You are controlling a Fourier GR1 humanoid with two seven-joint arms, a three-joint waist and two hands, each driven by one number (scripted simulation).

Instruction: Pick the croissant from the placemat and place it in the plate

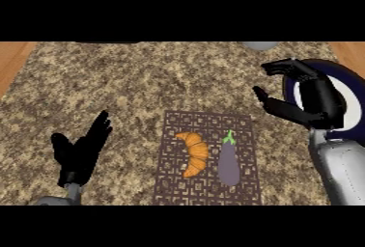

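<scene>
Both my hands empty: right hand (308, 99) fingers spread wide over plate (351, 91), right of placemat (208, 188); croissant (194, 153) on placemat beside eggplant (228, 161); left hand (82, 152) flat open, left of placemat.

One view only, from the head, looking steeply down onto the speckled table (143, 82). Set close enough that the table fills nearly the whole width, with strips of wooden floor (14, 58) showing at the upper left and upper right corners. Facing away from the body, so forearms enter from the lower edge: left hand (80, 152) at lower left, right hand (303, 99) at upper right. Placemat (206, 188) sitting just right of centre and low in the view, its near edge at the bottom. Plate (351, 89) cut off by the right edge. No second view to share ground with
</scene>
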